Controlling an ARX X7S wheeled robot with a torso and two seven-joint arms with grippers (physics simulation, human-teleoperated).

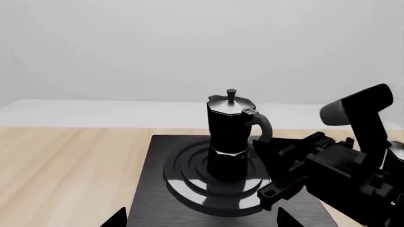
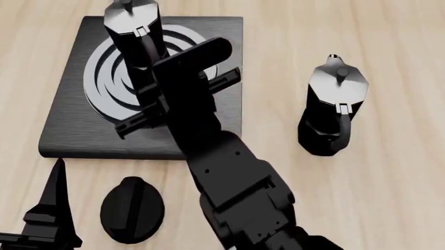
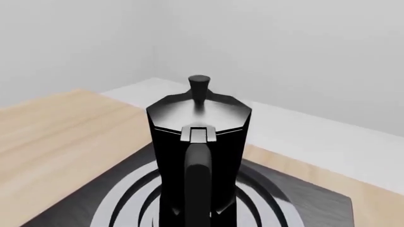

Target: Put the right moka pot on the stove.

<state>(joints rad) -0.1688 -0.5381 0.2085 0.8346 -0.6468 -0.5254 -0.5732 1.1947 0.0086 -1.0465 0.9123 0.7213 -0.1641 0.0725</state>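
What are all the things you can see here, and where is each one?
Moka pot on the stove: one, black with a grey-sheened lid, standing upright on the stove's rings.
Second moka pot: one, same black and grey, upright on the bare wood to the right of the stove.
Stove: one, flat black square slab with raised rings, on the table.
Round knob: one, black, on the wood in front of the stove.
Table: one, light wood.
Wall: plain pale grey, behind the table.
Right gripper: one, black, over the stove right by the pot's handle.
Left gripper: one, black, low at the near left.
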